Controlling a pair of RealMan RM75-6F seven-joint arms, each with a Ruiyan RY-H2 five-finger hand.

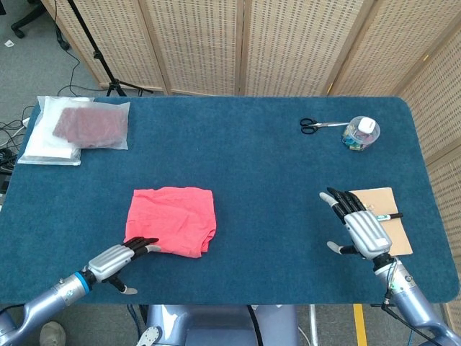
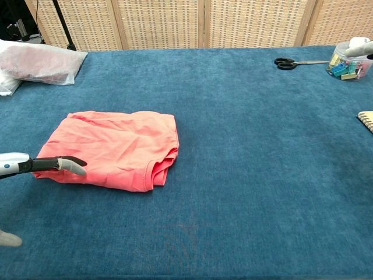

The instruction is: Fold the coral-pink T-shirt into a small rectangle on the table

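At the far left back corner of your blue carpeted desk (image 1: 274, 166) lies a clear plastic bag holding a dark maroon folded cloth (image 1: 88, 125), resting on a flat white packet (image 1: 45, 150).

Your left hand (image 1: 115, 261) hangs at the near left edge with its fingers (image 1: 141, 244) stretched out straight and released, holding nothing. In the chest view only a few of its fingers (image 2: 61, 164) reach in from the left, their tips level with the near left corner of the shirt; whether they touch the fabric cannot be told.

The coral-pink T-shirt folded into a compact rectangle (image 1: 173, 220) lies flat on the desk left of centre, toward the near edge. Its right side shows stacked layers and a rounded fold, and the top surface carries light wrinkles.

Further right, at the back of the desk, black-handled scissors (image 1: 318, 125) lie flat, blades pointing right toward a small clear round tub of coloured clips with a white lid (image 1: 361, 132) just beside them.

Your right hand (image 1: 364, 229) sits near the right edge, palm down, fingers (image 1: 340, 198) spread and extended toward the back of the desk, gripping nothing. Its outer side overlaps the left edge of a tan cardboard-covered notebook (image 1: 393, 218), on which a pen (image 1: 386, 215) lies across.
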